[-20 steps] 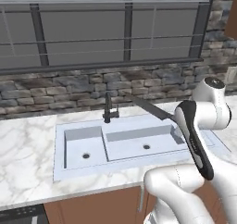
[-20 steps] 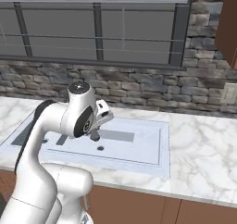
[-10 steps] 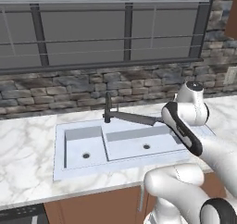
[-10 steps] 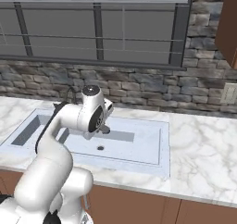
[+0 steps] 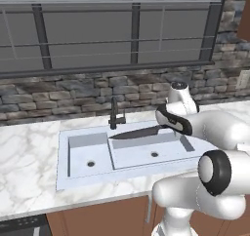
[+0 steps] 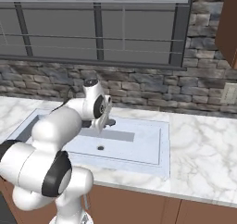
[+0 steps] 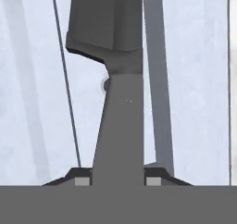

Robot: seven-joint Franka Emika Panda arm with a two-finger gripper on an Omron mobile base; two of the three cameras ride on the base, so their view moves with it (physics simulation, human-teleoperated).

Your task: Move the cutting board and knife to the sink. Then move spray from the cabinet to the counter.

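My gripper (image 5: 163,127) is shut on the knife (image 5: 136,131) at its handle end. The dark grey blade points left, nearly level, just above the right basin of the pale sink (image 5: 63,174). In the hand view the knife (image 7: 122,126) rises from between my fingertips (image 7: 82,181), with the sink's pale floor (image 7: 194,79) behind it. In the right base view my arm covers most of the knife, and the gripper (image 6: 105,122) hangs over the sink (image 6: 164,146). The cutting board and the spray are out of view. A corner of the brown cabinet (image 6: 229,24) shows at the upper right.
A black faucet (image 5: 114,115) stands behind the sink, close to the blade's tip. White marble counter (image 5: 24,171) spreads to the left of the sink and counter (image 6: 203,149) to its right. A stone wall and a window lie behind.
The arm has swung in over the sink with the knife. The blade has moved left and down and now lies nearly level above the right basin. The grip is unchanged.
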